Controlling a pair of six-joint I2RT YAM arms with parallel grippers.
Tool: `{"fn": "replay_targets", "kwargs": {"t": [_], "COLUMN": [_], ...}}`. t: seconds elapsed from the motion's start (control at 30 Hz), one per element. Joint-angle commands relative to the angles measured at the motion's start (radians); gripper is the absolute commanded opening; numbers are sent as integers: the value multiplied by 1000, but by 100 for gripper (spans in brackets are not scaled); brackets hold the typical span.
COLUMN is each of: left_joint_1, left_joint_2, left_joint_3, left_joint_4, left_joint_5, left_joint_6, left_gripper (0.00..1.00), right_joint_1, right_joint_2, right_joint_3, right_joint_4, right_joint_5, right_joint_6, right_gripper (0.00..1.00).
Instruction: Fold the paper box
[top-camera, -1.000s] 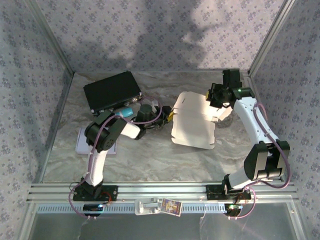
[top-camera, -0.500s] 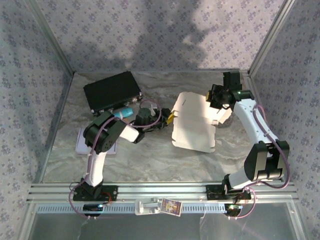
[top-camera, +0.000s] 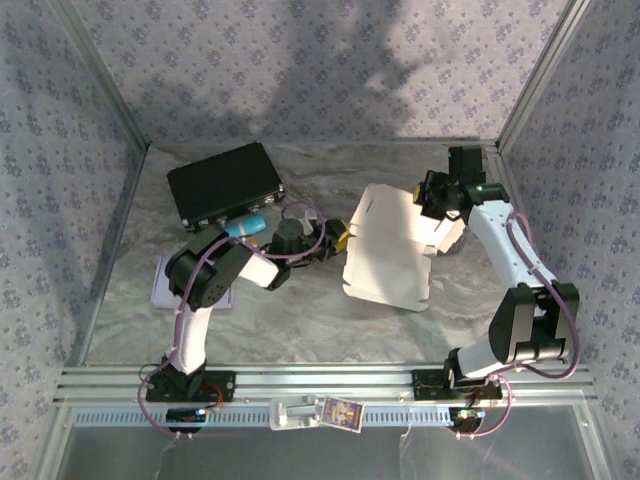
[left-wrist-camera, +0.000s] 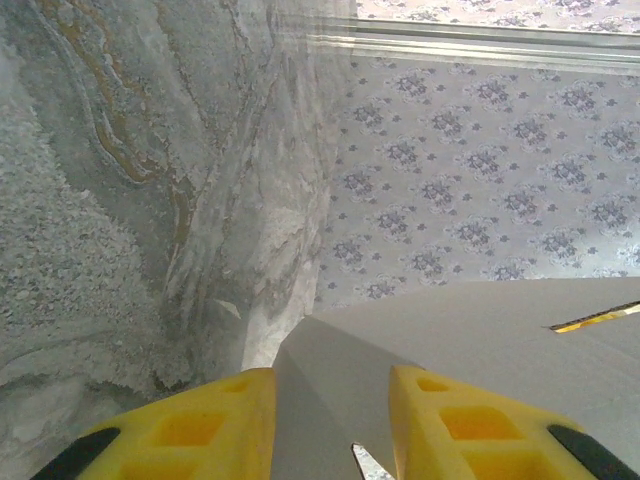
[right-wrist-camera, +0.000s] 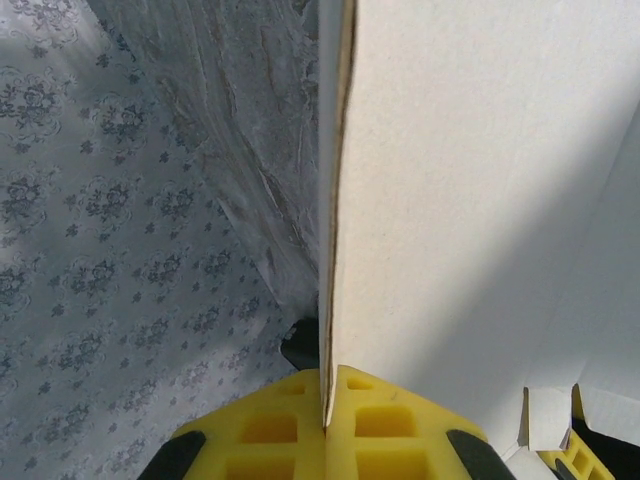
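The white paper box (top-camera: 388, 248) lies mostly unfolded at the middle of the table, with its right side lifted. My right gripper (top-camera: 437, 199) is shut on the box's upper right edge; in the right wrist view the cardboard edge (right-wrist-camera: 335, 200) runs straight down into the closed yellow jaws (right-wrist-camera: 328, 378). At the box's left edge sits my left gripper (top-camera: 336, 238). In the left wrist view its yellow fingers (left-wrist-camera: 205, 420) stand apart, open, and a creased flap of the box (left-wrist-camera: 470, 335) rises between them without being pinched.
A black case (top-camera: 224, 180) lies at the back left, and a small blue object (top-camera: 245, 228) rests beside the left arm. A white and purple pad (top-camera: 163, 284) sits under the left elbow. Patterned walls (top-camera: 320, 70) close in the back and both sides.
The left arm has swung its wrist closer along the box's left edge. The box's near edge has dropped slightly toward the front. The right gripper has kept its hold.
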Motion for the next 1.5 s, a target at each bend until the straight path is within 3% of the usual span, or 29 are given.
{"fn": "replay_targets", "kwargs": {"t": [0.0,0.37,0.6,0.7,0.87,1.0,1.17,1.3,1.47], "left_joint_1": [-9,-43,27,73,103,115,166,164,132], "left_joint_2": [-38,-48,-144,-256,-481,-570,-609,-610,-617], "left_joint_3": [7,64,-86,-149,-75,4,23,18,-43], "left_joint_4": [74,-114,-212,-374,-993,-1257,-1333,-1339,-1189], "left_joint_5": [1,47,-13,-25,-78,-135,-120,-95,-65], "left_joint_6": [16,145,174,223,462,636,819,987,1146], "left_gripper": [35,35,39,41,44,44,38,34,34], "right_joint_1": [-6,41,81,115,174,214,274,292,298], "right_joint_2": [-25,-21,-18,-6,27,23,14,33,61], "right_joint_3": [-21,-41,-67,-67,-84,-161,-257,-371,-424], "right_joint_4": [-1,57,114,138,209,316,497,754,853], "right_joint_5": [-9,-4,15,27,44,50,58,15,-39], "right_joint_6": [9,23,-1,-37,-138,-202,-295,-305,-351], "right_gripper": [0,0,0,0,0,0,0,0,0]}}
